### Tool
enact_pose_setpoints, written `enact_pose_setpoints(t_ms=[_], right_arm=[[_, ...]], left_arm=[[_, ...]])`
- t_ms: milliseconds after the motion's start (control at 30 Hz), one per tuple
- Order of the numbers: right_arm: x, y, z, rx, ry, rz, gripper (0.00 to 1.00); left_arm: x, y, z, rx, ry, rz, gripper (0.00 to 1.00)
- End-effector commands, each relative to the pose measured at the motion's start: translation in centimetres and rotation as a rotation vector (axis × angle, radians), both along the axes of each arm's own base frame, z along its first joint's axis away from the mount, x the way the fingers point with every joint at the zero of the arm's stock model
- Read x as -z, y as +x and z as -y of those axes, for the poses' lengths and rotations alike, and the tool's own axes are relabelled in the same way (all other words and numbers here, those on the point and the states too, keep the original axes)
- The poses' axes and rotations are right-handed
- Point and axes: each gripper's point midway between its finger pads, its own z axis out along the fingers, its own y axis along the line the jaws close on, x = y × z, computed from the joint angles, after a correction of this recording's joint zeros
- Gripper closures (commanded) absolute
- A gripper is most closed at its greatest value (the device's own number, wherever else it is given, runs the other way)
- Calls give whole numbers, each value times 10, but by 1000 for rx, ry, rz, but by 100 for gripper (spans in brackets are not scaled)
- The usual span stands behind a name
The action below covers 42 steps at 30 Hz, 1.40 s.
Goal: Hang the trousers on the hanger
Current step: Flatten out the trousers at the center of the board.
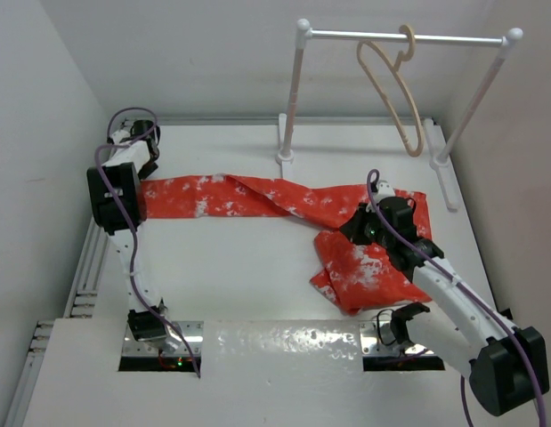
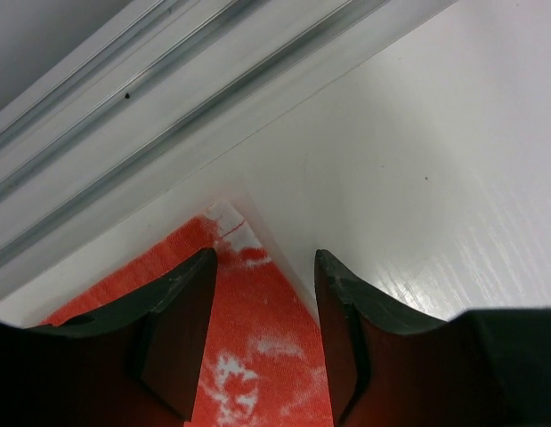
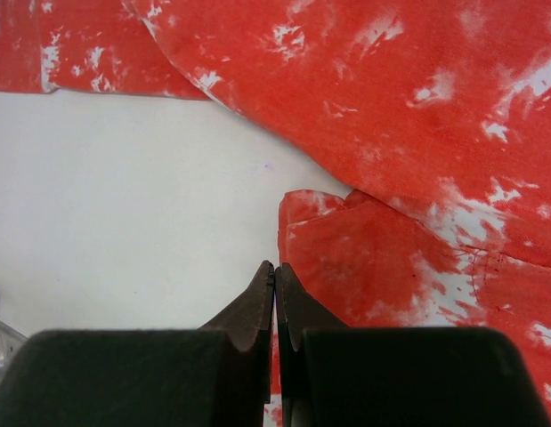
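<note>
On table: trousers spread | left fingers apart astride leg end | right fingers together beside folded edge

Left arm went up from its base toward 12 o'clock in the top view, with the big elbow block folded over at the far left and the wrist tipped down. The left end effector had its fingers spread, clear gap between them. Right arm stretched from the 5 o'clock corner toward 11. The right end effector had its fingers pressed tight together, no gap.
</note>
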Motion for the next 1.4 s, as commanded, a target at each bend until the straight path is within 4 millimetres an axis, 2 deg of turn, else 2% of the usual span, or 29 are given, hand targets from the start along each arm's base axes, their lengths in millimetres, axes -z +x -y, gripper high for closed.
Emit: enact_pose_setpoints(t_ms=[0, 100, 267, 400, 533, 667, 733, 767, 800, 833, 900, 933, 967, 1000, 1033, 1067, 1100, 1133, 1167, 1200, 1267, 1300, 1333, 1367], right_arm=[[-8, 4, -7, -28, 21, 45, 100], [-7, 5, -6, -21, 14, 43, 100], [-6, 5, -4, -10, 6, 42, 100], [-4, 9, 3, 26, -15, 41, 100], [-3, 9, 4, 37, -22, 36, 100], [-2, 10, 6, 47, -28, 33, 100], [-1, 11, 6, 50, -26, 34, 100], [0, 11, 6, 50, -26, 32, 100], [0, 12, 6, 52, -26, 32, 100], [0, 12, 6, 50, -27, 29, 100], [1, 11, 6, 50, -29, 25, 100], [1, 11, 5, 47, -30, 26, 100], [0, 12, 6, 49, -31, 29, 100], [1, 12, 6, 49, -31, 28, 100], [0, 12, 6, 51, -31, 31, 100], [0, 11, 6, 50, -30, 30, 100], [0, 11, 6, 49, -28, 31, 100], [-1, 11, 6, 49, -27, 33, 100], [-1, 11, 5, 46, -27, 33, 100], [-2, 11, 5, 47, -25, 35, 100], [-2, 11, 5, 44, -22, 36, 100], [-3, 10, 4, 40, -20, 35, 100], [-3, 9, 5, 41, -20, 37, 100], [-5, 9, 5, 42, -16, 45, 100]], left_arm=[[-11, 8, -4, 11, -5, 54, 53], [11, 1, -2, 8, -22, -9, 58], [24, -10, -2, 4, -25, -53, 74], [17, -13, -3, 4, -21, -56, 85], [9, -12, -2, 11, -24, -45, 100], [-8, -4, 4, 29, -51, 6, 100], [-28, 13, 14, 62, -95, 95, 100], [-49, 26, 21, 87, -107, 168, 100], [-61, 36, 31, 112, -148, 221, 100], [-84, 52, 42, 143, -161, 287, 100], [-126, 72, 61, 204, -200, 392, 100], [-165, 88, 73, 245, -203, 481, 100], [-196, 92, 81, 271, -206, 544, 100], [-225, 95, 89, 299, -218, 609, 100], [-266, 85, 92, 319, -205, 691, 100], [-293, 85, 92, 334, -181, 779, 100], [-307, 77, 89, 328, -162, 825, 100], [-314, 55, 84, 317, -147, 846, 100], [-325, 51, 79, 315, -122, 899, 100], [-294, 40, 75, 287, -131, 852, 100], [-284, 22, 59, 246, -136, 864, 100], [-265, 18, 58, 240, -181, 856, 100], [-212, 0, 46, 191, -220, 777, 100], [-204, -3, 42, 187, -238, 813, 100]])
